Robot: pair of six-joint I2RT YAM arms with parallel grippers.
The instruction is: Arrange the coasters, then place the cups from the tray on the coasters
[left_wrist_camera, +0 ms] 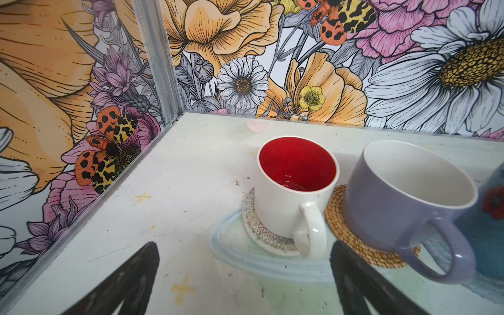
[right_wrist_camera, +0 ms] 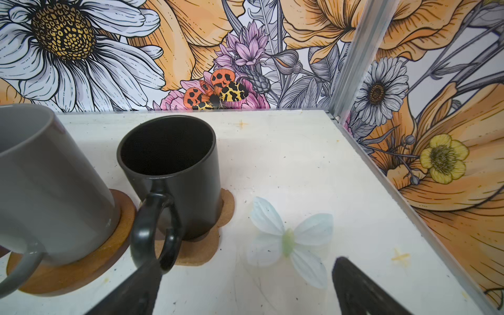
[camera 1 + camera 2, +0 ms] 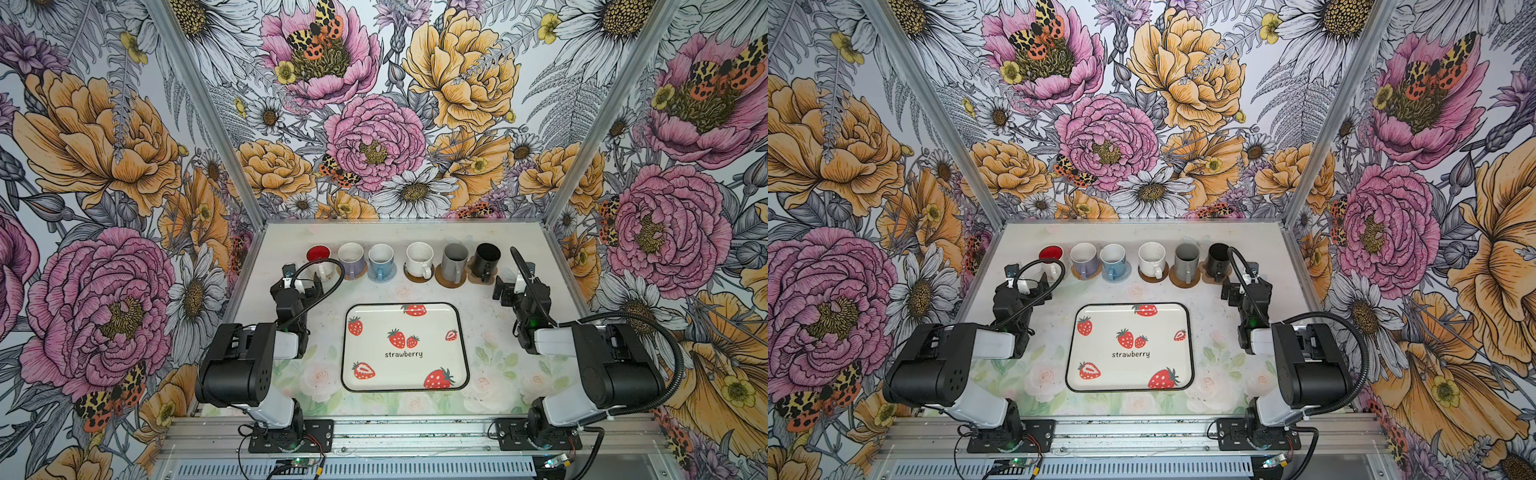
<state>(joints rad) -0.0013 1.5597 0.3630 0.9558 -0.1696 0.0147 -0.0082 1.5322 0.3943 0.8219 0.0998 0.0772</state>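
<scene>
Table (image 3: 486, 316): 6 cups (image 3: 419, 259) beyond the tray (image 3: 432, 357); my left gripper (image 1: 245, 245) and right gripper (image 2: 248, 260) gape empty (beaded coaster (image 1: 255, 231) clear only from left wrist).

Six cups stand in one row across the rear of the bench (image 3: 540, 249), each upon one of the coasters (image 1: 261, 234). Order from the left: leftmost cup (image 3: 319, 262), second cup (image 3: 351, 257), third cup (image 3: 380, 259), fourth cup (image 3: 419, 259), fifth cup (image 3: 455, 262), rightmost cup (image 3: 487, 257). The gap between third and fourth is the widest. The tray (image 3: 436, 361) lies at the bench centre, before the row and apart from it. The left tool (image 3: 303, 276) sits just before the leftmost cup; the right tool (image 3: 509, 278) sits just before and to the right of the rightmost cup.
</scene>
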